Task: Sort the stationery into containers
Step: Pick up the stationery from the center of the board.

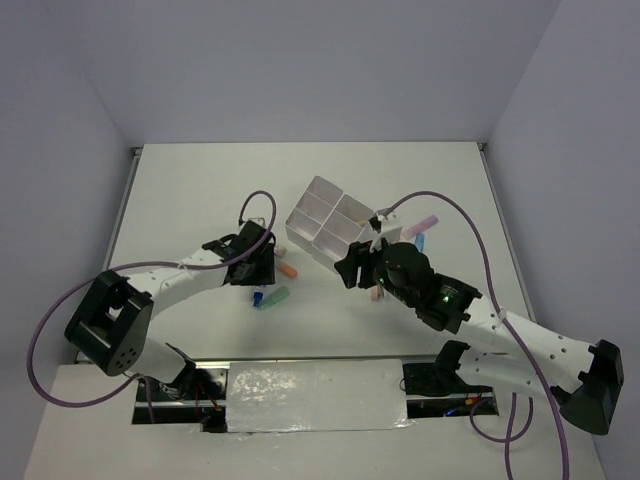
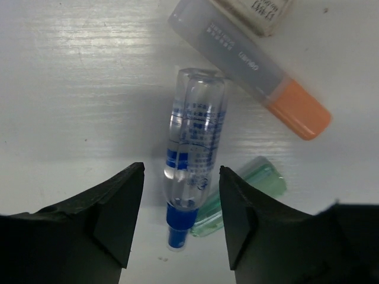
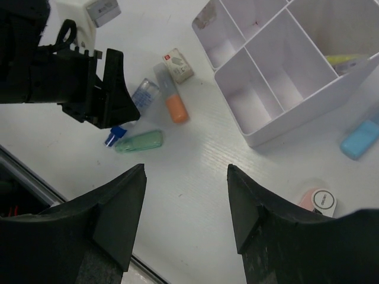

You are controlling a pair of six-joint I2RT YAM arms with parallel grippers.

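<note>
The blue-capped clear tube lies on the table between my left gripper's open jaws, with a gap on each side. A green highlighter lies just right of its cap, an orange highlighter beyond, and an eraser at the top edge. From above, the left gripper is left of the white six-compartment box. My right gripper is open and empty, above bare table between the green highlighter and the box. A yellow item lies in one compartment.
A blue highlighter and a pink item with a round white label lie near the box's right side. A pink highlighter lies further right. The table's front edge and a dark gap are below the left gripper.
</note>
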